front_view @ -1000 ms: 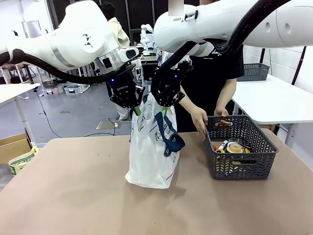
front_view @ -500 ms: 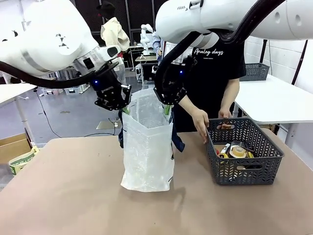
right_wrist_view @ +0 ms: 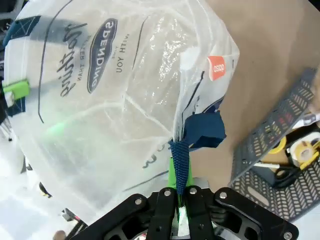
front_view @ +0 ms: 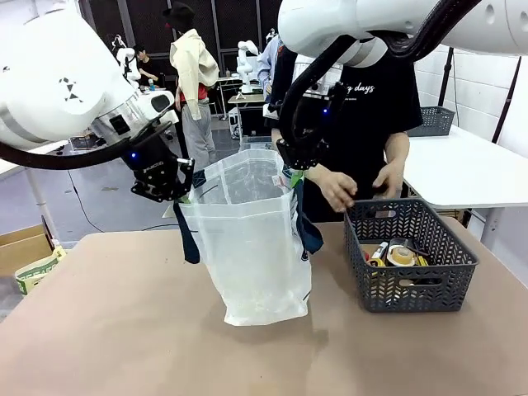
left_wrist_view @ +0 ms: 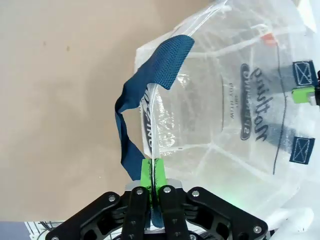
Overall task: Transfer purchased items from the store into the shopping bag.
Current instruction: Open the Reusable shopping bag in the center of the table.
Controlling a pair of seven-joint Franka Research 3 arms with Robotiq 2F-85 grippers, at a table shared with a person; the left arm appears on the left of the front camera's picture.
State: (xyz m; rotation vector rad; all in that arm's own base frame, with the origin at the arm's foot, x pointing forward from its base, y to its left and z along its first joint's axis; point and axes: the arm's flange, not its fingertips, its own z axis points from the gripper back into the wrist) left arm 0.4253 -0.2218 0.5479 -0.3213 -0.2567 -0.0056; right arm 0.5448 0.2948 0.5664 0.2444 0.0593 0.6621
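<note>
The shopping bag (front_view: 252, 239) stands upright at the table's middle, translucent white with navy straps, its mouth held wide. My left gripper (front_view: 183, 196) is shut on the bag's left rim beside a hanging strap (left_wrist_view: 150, 90). My right gripper (front_view: 295, 175) is shut on the right rim by the other strap (right_wrist_view: 202, 131). In the left wrist view my gripper (left_wrist_view: 154, 172) pinches the rim edge. In the right wrist view my gripper (right_wrist_view: 179, 176) clamps the rim and strap. Items (front_view: 394, 252), among them a tape roll, lie in the dark grey basket (front_view: 412, 285). The person's hands (front_view: 340, 190) hover above it.
The basket sits on the table to the right of the bag, close to its side. A cardboard box (front_view: 23, 246) stands off the table's left edge. A white table (front_view: 462, 169) with another basket (front_view: 429, 121) is at the back right.
The grippers moved apart, the left one leftward and lower, pulling the bag's mouth wide open. The person's hands lifted off the basket's rim.
</note>
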